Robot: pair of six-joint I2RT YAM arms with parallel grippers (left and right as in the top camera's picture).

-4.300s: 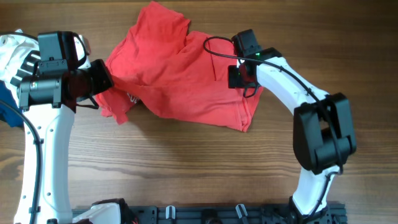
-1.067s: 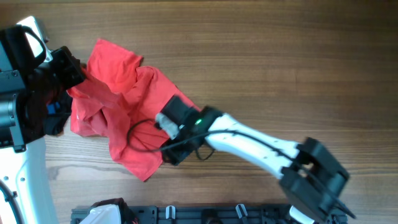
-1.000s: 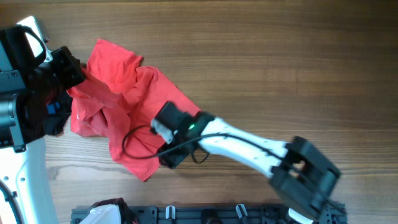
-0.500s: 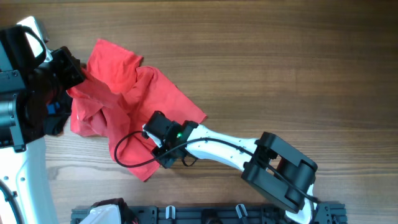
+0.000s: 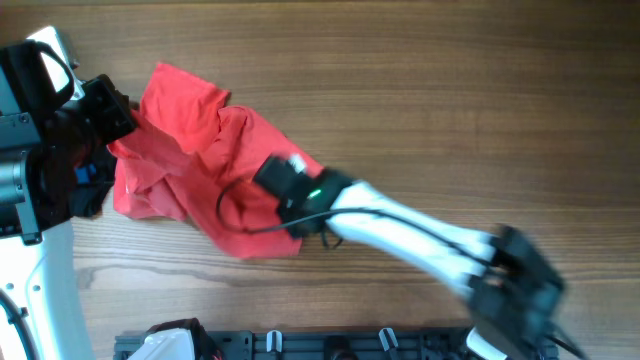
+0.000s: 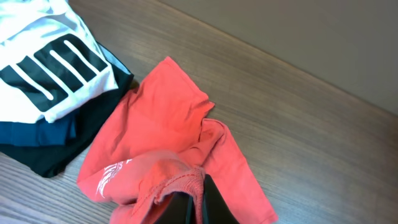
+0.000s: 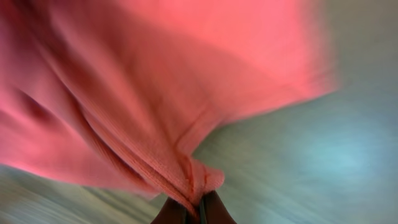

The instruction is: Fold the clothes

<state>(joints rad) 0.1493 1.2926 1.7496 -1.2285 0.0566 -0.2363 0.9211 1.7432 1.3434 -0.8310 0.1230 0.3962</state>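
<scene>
The clothes, one red T-shirt point(image 5: 185, 140), lie crumpled at the table's left side, with white lettering point(image 6: 111, 177) showing on a fold. My left gripper point(image 5: 122, 118) is at the shirt's left edge, shut on a stitched hem; in the left wrist view the gripper point(image 6: 194, 208) pinches that hem at the bottom of the frame. My right gripper point(image 5: 270, 195) reaches in from the lower right and is shut on the shirt's lower right edge. The blurred right wrist view shows the right gripper point(image 7: 194, 213) with a bunch of red fabric point(image 7: 137, 93) pinched between its fingers.
A folded white garment with black stripes point(image 6: 50, 59) lies on navy and black folded garments point(image 6: 43, 146) just left of the shirt. A dark rack point(image 5: 350, 345) runs along the table's near edge. Bare wood point(image 5: 480, 90) spreads to the right.
My right gripper has closed on the shirt's lower edge and pulled it right and up, so the lower corner has shifted. The left gripper has kept its hold and place.
</scene>
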